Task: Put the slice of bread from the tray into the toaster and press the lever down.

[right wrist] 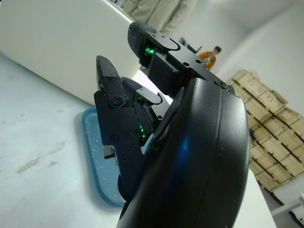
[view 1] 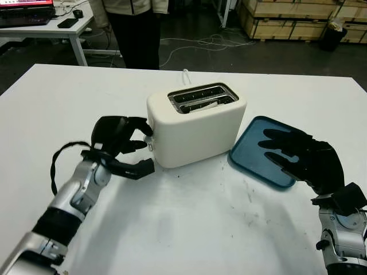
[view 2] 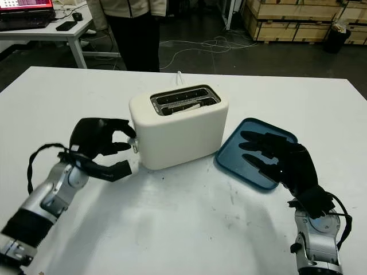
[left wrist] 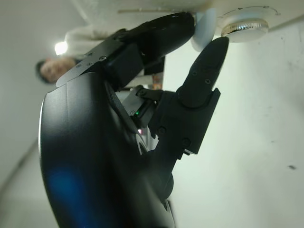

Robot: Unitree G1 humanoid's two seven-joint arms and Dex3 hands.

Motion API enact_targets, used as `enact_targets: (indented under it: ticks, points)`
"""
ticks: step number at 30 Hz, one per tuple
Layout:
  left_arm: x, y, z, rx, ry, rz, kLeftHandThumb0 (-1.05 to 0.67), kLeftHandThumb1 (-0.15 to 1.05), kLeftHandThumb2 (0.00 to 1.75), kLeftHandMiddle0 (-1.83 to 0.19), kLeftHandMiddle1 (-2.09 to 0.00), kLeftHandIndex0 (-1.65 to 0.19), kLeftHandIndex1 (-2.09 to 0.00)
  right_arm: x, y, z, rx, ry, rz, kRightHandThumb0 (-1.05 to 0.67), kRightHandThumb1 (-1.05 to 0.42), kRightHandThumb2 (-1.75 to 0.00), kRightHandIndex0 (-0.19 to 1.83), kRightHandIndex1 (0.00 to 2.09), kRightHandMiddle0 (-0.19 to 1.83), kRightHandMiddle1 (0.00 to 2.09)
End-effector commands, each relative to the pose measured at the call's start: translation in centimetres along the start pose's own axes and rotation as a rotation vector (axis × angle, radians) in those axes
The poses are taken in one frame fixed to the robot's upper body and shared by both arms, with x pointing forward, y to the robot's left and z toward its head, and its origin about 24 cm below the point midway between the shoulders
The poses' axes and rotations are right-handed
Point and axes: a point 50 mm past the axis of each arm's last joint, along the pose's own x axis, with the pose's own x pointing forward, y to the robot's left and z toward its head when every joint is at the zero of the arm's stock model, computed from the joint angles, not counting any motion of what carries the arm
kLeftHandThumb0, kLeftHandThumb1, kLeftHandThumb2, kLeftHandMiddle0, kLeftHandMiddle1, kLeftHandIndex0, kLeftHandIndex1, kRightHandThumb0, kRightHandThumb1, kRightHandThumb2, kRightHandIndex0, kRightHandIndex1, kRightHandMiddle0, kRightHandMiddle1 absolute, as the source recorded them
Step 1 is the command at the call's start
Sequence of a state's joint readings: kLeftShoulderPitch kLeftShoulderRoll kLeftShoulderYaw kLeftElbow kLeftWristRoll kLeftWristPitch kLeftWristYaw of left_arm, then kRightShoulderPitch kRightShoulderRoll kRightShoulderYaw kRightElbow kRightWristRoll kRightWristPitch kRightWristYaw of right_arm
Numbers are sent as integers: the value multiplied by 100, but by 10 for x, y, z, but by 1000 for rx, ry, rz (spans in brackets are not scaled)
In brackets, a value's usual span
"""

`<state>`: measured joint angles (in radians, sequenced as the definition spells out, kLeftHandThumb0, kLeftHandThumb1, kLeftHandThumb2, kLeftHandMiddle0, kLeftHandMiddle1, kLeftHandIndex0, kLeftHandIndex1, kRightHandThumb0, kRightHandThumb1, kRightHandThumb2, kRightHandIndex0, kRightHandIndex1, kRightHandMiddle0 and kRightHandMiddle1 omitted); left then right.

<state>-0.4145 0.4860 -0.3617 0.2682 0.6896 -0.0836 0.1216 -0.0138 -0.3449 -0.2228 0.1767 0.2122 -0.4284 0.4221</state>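
Observation:
A cream two-slot toaster (view 1: 198, 129) stands mid-table. A pale slice of bread (view 1: 207, 105) sits down in its nearer slot. My left hand (view 1: 143, 137) is at the toaster's left end, its fingers (left wrist: 166, 28) curled onto the small white lever (left wrist: 202, 31), one above and one below, beside a silver dial (left wrist: 244, 26). The blue tray (view 1: 252, 163) lies to the right of the toaster with nothing on it. My right hand (view 1: 284, 152) is open and held over the tray, palm down.
A white cord (view 1: 186, 74) runs from the toaster's back. A person (view 1: 135, 28) stands beyond the table's far edge. A desk with a laptop (view 1: 26, 14) is at the back left and wooden crates (view 1: 298, 20) at the back right.

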Motion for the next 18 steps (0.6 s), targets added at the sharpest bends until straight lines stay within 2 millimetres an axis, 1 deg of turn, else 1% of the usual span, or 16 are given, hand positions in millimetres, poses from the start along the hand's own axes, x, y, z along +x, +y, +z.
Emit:
enact_targets:
  ticks: [1,2,3,4,5,6,7,8,9,11,13,14,15,16,18]
  points:
    - [-7,-66,49,53,-175,-438,-41,79,0,-100,-149,-106,-96,0,0,1,-4,0,-11,-19,-92,-6,74,52,90,0]
    - [-6,-66,51,45,-173,-444,-41,79,0,-98,-150,-106,-96,-1,0,2,-7,-1,-12,-19,-92,-6,74,52,90,0]
    - [-7,-67,53,35,-173,-445,-41,80,0,-96,-147,-106,-91,-2,0,2,-10,-2,-12,-19,-92,-6,75,53,90,0]
    - [-8,-68,55,20,-180,-438,-42,80,0,-96,-147,-108,-92,-2,0,3,-10,-2,-12,-18,-92,-6,75,53,90,0]
    - [-10,-71,59,0,-185,-432,-43,81,0,-95,-149,-106,-101,-3,0,3,-9,-1,-11,-18,-92,-6,74,53,90,0]
    - [-12,-75,64,-8,-199,-425,-44,80,0,-93,-147,-101,-96,-4,0,3,-11,0,-9,-17,-92,-7,74,52,90,0]
    - [-16,-80,70,-8,-217,-426,-47,81,1,-93,-147,-103,-93,-4,0,3,-14,4,-8,-17,-92,-7,74,52,89,0]
    - [-19,-85,74,-15,-227,-435,-51,83,1,-94,-142,-105,-87,-5,0,3,-16,7,-8,-17,-92,-7,74,52,89,0]
    - [-22,-96,76,-43,-215,-472,-51,84,0,-95,-137,-107,-82,-5,0,2,-18,7,-8,-17,-92,-7,75,52,89,0]
    - [-29,-122,79,-81,-163,-576,-44,82,0,-102,-117,-110,-63,-5,0,1,-22,8,-8,-16,-92,-7,76,52,89,0]
    - [-38,-140,84,-116,-133,-660,-45,85,1,-103,-108,-110,-54,-4,0,1,-27,12,-8,-16,-92,-7,77,53,89,0]
    - [-42,-146,87,-144,-133,-680,-41,85,1,-102,-87,-106,-39,-3,0,1,-24,15,-8,-16,-92,-7,77,53,89,0]
    - [-44,-150,89,-159,-131,-697,-41,85,0,-103,-77,-107,-31,-2,0,1,-16,15,-8,-17,-92,-7,77,53,89,0]
    - [-46,-151,90,-169,-125,-702,-41,86,1,-102,-70,-107,-25,-1,0,1,-10,14,-6,-16,-92,-8,76,52,89,0]
    - [-44,-150,89,-171,-109,-704,-40,87,1,-100,-66,-106,-21,1,1,1,-13,11,-4,-16,-92,-8,76,52,90,0]
